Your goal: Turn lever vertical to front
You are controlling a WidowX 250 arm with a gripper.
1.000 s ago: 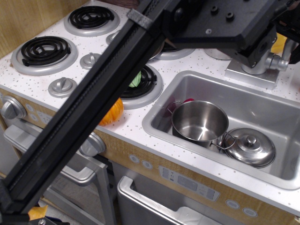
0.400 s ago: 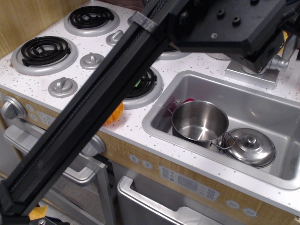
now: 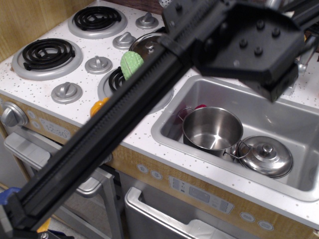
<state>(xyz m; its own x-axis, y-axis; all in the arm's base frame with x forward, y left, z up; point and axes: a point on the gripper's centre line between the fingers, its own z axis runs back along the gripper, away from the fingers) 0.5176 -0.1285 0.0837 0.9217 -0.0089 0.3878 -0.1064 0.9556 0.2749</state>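
My arm crosses the view from lower left to upper right, and its black wrist block (image 3: 249,45) hangs over the back of the sink. The gripper's fingers are hidden behind this block, so I cannot tell whether they are open or shut. The faucet column and its base are almost fully covered by the block. Only a small silver-grey piece (image 3: 301,67) peeks out at the block's right edge. It may be the lever, but I cannot tell which way it points.
The grey sink (image 3: 172,112) holds a steel pot (image 3: 212,130), a steel lid (image 3: 264,157) and a red thing (image 3: 200,106) behind the pot. To the left are black stove burners (image 3: 45,52), round silver knobs (image 3: 66,91), a green object (image 3: 132,63) and an orange object (image 3: 98,105).
The arm has swung right and toward the front. It now covers the faucet that showed before, and has uncovered the green object and the back burner with its lid.
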